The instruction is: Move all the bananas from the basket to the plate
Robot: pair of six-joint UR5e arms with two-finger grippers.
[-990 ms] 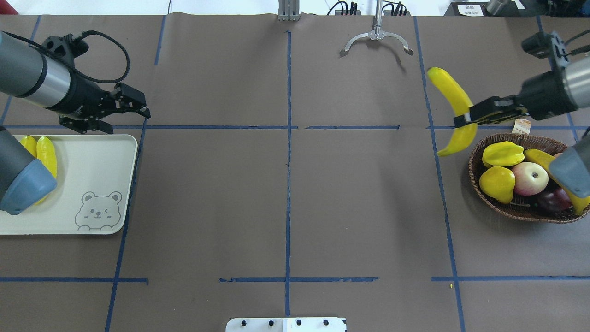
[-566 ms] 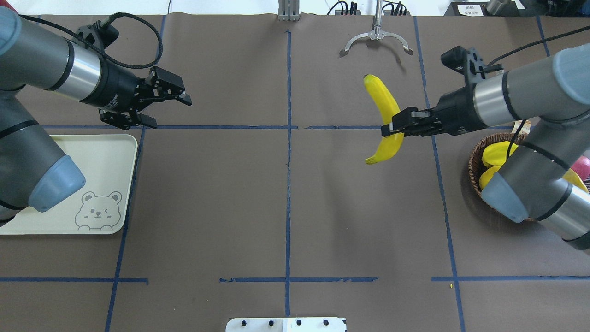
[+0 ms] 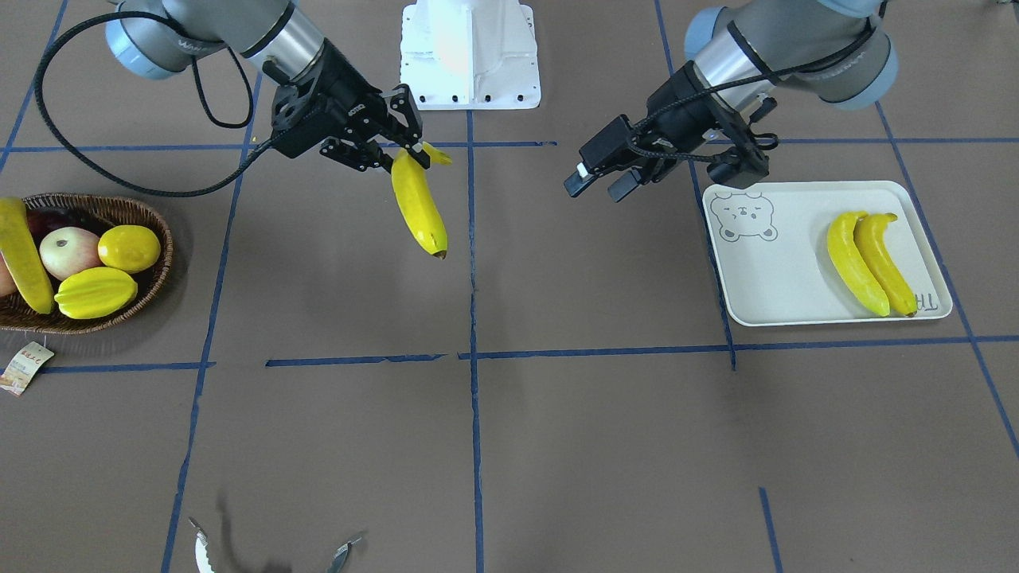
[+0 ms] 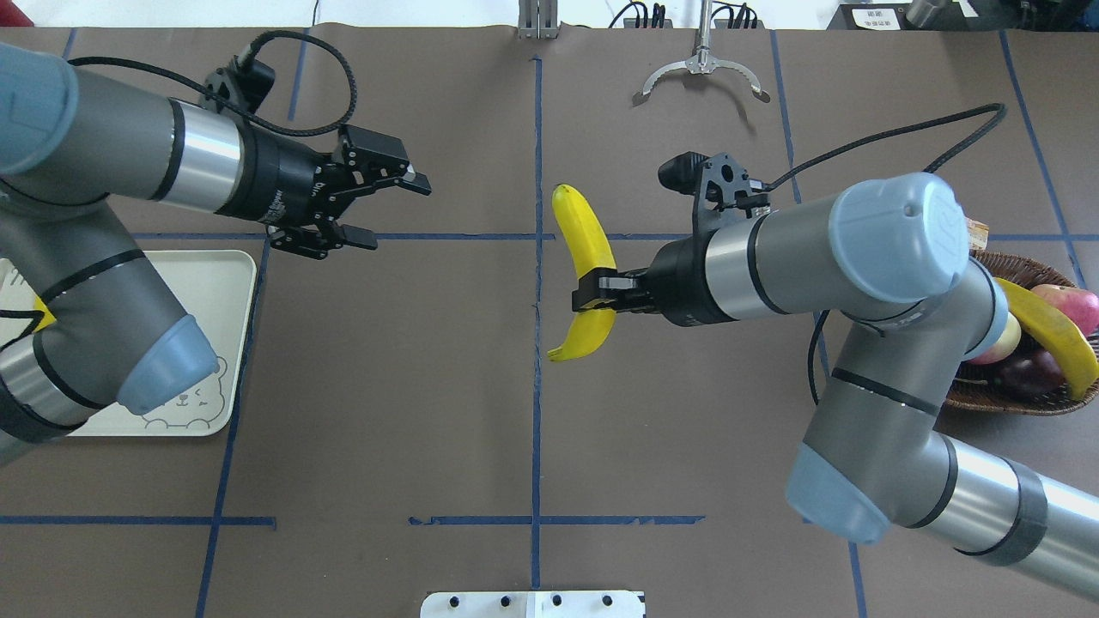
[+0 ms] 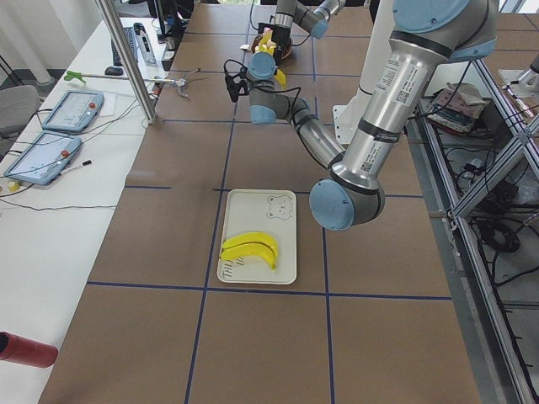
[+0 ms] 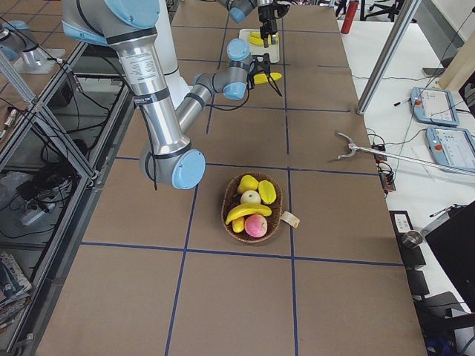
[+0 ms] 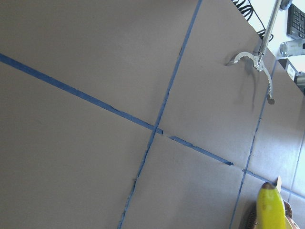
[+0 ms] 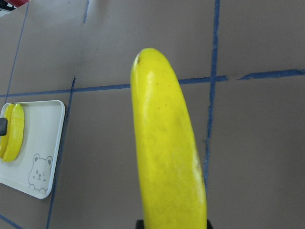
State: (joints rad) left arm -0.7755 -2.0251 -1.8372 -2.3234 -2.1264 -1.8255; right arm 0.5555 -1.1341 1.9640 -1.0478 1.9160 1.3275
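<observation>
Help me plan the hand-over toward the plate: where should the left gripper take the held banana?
Probably the long free stretch of the banana on the far side of the right gripper, which pinches it nearer the other end. Come in from the robot's left, where the open left gripper faces it, jaws across its narrow width.

A counter (image 4: pixel 386 386) covered in brown paper fills the overhead view, marked into large rectangles by blue tape lines (image 4: pixel 537 429). At the top, right of centre, lies a silver reacher claw (image 4: pixel 702 64) with its two curved prongs spread. At the left edge of the front-facing view a ridged starfruit (image 3: pixel 95 292) sits against a lemon (image 3: pixel 129 247) and a red-and-pale apple (image 3: pixel 70 251), with a dark purple fruit (image 3: pixel 48 219) above them. In the left-side view, two tablet-like pendants (image 5: pixel 72 111) rest on a white side table (image 5: pixel 50 219) at upper left, and a red cylinder (image 5: pixel 25 349) lies at lower left.
</observation>
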